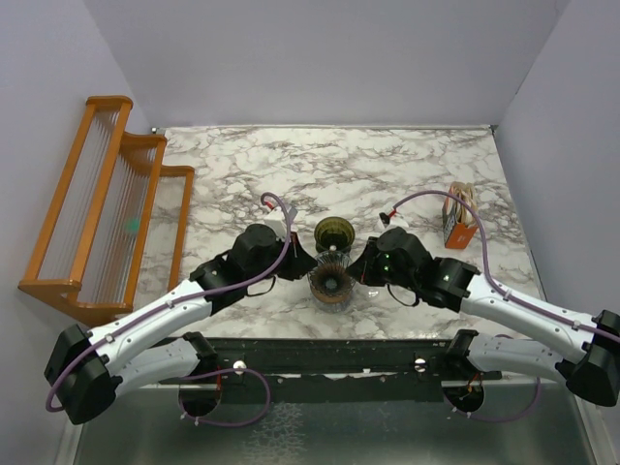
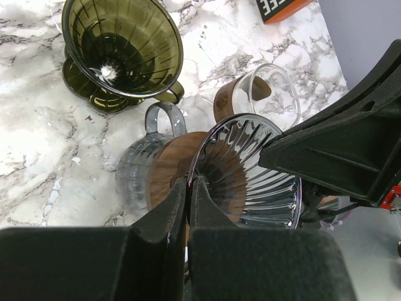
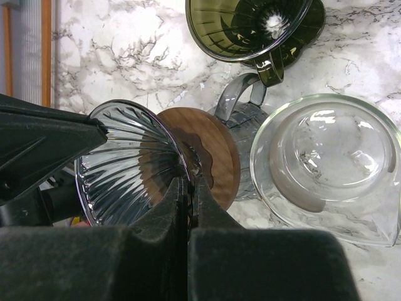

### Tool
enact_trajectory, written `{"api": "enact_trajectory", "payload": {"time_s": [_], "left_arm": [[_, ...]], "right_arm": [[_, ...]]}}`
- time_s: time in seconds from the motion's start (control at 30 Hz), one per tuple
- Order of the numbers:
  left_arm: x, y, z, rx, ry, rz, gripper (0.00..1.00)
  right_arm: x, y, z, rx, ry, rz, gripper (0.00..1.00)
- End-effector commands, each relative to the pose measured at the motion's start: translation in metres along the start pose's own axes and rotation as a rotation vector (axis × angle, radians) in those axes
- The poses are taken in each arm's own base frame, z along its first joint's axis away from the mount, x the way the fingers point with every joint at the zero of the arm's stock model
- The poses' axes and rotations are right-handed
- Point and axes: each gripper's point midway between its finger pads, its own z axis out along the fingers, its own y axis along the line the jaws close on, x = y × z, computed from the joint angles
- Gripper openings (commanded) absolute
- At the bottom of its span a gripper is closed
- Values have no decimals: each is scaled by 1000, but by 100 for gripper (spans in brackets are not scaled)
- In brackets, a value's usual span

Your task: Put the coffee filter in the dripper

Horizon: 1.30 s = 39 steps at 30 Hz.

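Top external: mounted high above the near edge of the marble table (image 1: 387, 174), looking down and forward, far enough to take in the whole top. Left wrist looks out past the left gripper (image 2: 188, 183), right wrist past the right gripper (image 3: 190, 180), from opposite sides and both very close. All three views share the olive-green dripper (image 1: 332, 232), the clear fluted cone (image 1: 330, 283) and the brown disc (image 3: 210, 147).

I am looking at the dripper (image 2: 150, 53) gleaming glossy and translucent olive; plastic or glass, I cannot tell. The ribbed cone (image 2: 257, 169) is shining like clear glass over a smooth, matt wooden disc (image 3: 213, 150). The table (image 1: 387, 165) is showing polished marble veining, the rack (image 1: 107, 213) is glowing as varnished wood, and the left gripper fingers (image 2: 166, 219) are looking matt black.
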Motion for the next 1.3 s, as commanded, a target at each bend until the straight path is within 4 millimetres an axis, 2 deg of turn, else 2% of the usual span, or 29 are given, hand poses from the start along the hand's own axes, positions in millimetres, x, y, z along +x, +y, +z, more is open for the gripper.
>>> {"api": "enact_trajectory", "payload": {"time_s": [0.0,0.3,0.5,0.83,1.0,1.1,1.27], "left_arm": [[68,43,-4,-137,204,0,0],[83,54,-6,-156,226,-9,0],[75,49,-3,-149,217,8,0],[59,36,1,-131,200,17,0],[52,32,-1,-133,197,20,0],[47,29,-2,-130,189,21,0],[42,25,-2,-127,183,21,6]], "right_arm": [[41,-47,8,160,147,-99,0],[48,-51,12,178,171,-98,1],[50,-54,12,189,171,-82,0],[37,-44,8,180,138,-62,1],[30,-39,5,169,115,-50,6],[27,-37,4,167,104,-42,12],[22,-32,1,153,91,-35,17]]}}
